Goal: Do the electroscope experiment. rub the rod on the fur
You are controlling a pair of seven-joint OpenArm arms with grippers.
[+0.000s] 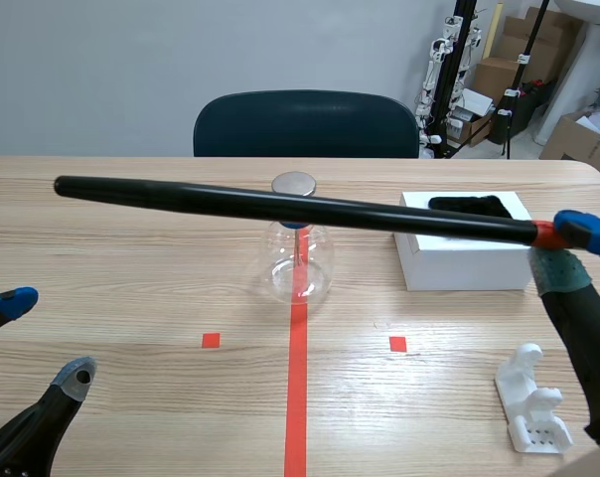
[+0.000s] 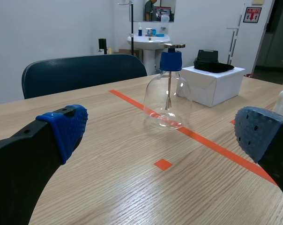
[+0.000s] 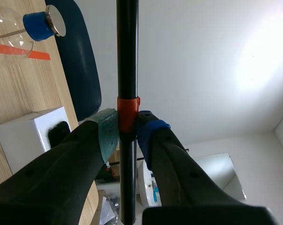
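Judging from how things lay, the pick-up was done: the right gripper [image 1: 568, 248] was clamped on the rod [image 1: 280, 204] at its orange-red band and held it aloft, nearly level, crossing well clear of the electroscope [image 1: 298, 260]. The black fur [image 1: 467, 207] lay on the white box [image 1: 459, 263] with the rod raised off it, so no rubbing was under way, and whether any was done I could not tell. The rod looked long, slim and plain black, while the left gripper [image 1: 44, 338] sat low over the table [image 1: 131, 288], fingers wide apart and holding nothing
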